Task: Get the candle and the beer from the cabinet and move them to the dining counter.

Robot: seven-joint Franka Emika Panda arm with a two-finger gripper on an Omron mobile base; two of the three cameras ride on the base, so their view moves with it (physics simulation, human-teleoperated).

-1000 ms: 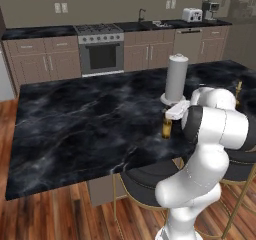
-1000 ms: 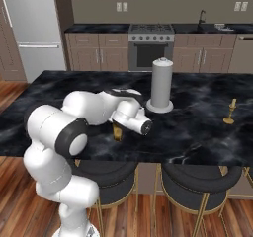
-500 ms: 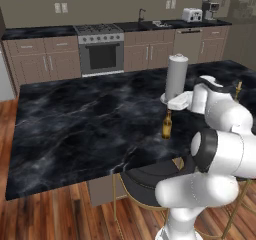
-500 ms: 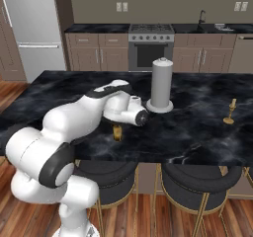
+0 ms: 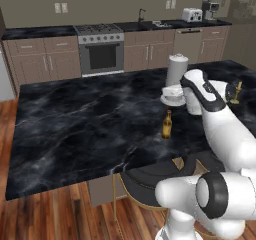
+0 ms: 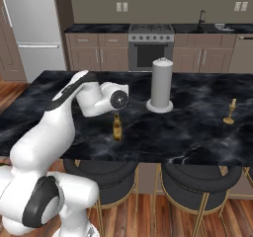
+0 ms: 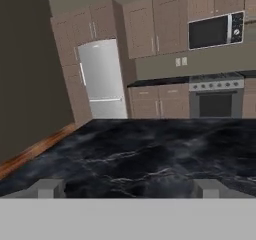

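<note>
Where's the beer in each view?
Left base view: the beer stands right of centre on the counter, just in front of the paper-towel roll.
Right base view: left of centre, near the counter's front edge, below the arm's wrist.
Hand view: not in it.
Shared landmark: the paper-towel roll.

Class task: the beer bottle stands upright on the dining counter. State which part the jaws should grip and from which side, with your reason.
Grip the beer around its wider lower body, coming in level from the stool-side counter edge. It stands upright and free, its sides exposed, and the paper-towel roll stands apart behind it.
</note>
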